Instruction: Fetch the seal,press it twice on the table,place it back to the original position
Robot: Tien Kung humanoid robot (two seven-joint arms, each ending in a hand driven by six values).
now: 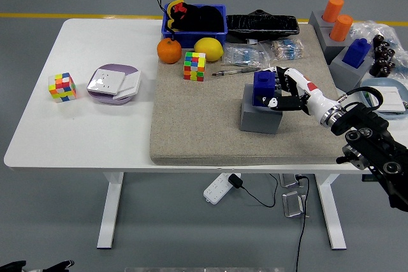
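Head view showed the right hand [280, 93] clamped around the blue seal [262, 86], which sat on its grey block [258, 116] on the tan mat [191, 119]. Count them: two colour cubes, one [194, 66] on the mat, one [62, 87] on the bare white worktop [95, 132]; one orange [169, 50], one lemon [208, 49], one blue bin [194, 18], one purple-and-white dish [114, 83]. Two orange stamps [336, 18] and another blue one [357, 51] stood far right. Grey floor lay beyond, with a yellow line.
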